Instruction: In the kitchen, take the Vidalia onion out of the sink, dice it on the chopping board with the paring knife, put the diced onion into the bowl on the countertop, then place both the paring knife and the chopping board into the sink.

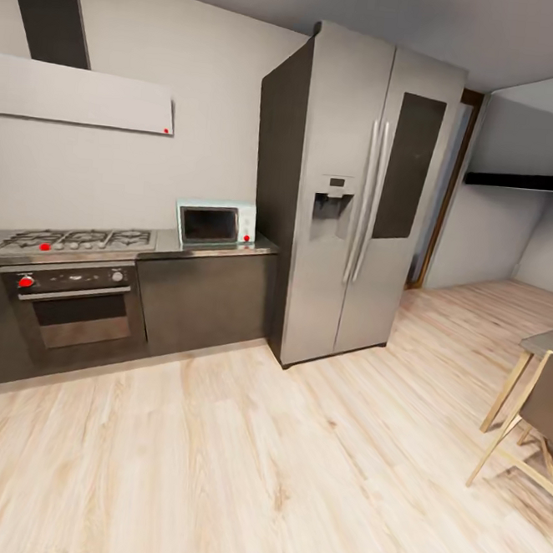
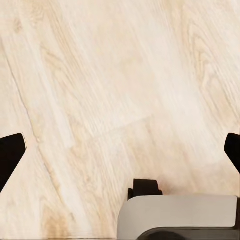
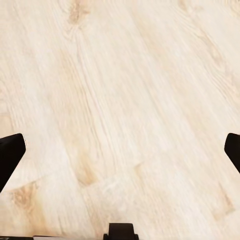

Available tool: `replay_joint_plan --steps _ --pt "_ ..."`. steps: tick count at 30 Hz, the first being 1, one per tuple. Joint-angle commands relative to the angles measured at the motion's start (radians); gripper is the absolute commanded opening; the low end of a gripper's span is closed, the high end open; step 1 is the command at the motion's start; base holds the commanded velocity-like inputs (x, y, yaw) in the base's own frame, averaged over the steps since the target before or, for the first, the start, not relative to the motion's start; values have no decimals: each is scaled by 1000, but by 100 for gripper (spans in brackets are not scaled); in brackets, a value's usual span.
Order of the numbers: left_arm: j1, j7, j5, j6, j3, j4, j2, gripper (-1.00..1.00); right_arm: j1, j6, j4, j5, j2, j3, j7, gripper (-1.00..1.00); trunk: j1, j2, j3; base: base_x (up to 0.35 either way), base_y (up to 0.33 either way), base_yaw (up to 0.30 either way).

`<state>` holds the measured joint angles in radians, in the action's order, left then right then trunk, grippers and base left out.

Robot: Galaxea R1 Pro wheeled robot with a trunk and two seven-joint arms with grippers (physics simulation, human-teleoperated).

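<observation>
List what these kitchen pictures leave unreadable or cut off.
- Head view: countertop and stove cut off by the left edge.
- Head view: table and chair cut by the right edge.
- Wrist views: the fingertips run past the edges, over floor.

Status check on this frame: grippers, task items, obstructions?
Both grippers open, empty, over wood floor. Facing stove, microwave, fridge. Path ahead open.

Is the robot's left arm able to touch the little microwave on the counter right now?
Probably not. The microwave sits on the far counter beside the fridge, across a wide stretch of wooden floor. The left end effector is open and pointing at bare floor, so the robot would likely need to drive closer first.
</observation>
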<state>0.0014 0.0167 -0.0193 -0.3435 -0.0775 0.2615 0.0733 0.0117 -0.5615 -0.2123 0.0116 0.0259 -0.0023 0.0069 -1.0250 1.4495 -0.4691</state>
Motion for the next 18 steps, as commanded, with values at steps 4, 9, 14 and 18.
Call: replay_joint_plan --steps 4,9,14,18 --pt "0 2 -2 -1 -5 1 -1 100 1 -3 1 1 0 0 1 100 0 0 -1 0 0 263" --pt "0 2 -2 -1 -5 -14 -1 100 1 -3 1 1 0 -1 1 100 0 0 -1 0 0 263" --pt "0 2 -2 -2 -5 -17 0 100 1 -3 1 1 0 -1 1 100 0 0 -1 0 0 263" --pt "0 2 -2 -27 -4 -18 1 100 1 -3 1 1 0 -1 1 100 0 0 -1 0 0 263"
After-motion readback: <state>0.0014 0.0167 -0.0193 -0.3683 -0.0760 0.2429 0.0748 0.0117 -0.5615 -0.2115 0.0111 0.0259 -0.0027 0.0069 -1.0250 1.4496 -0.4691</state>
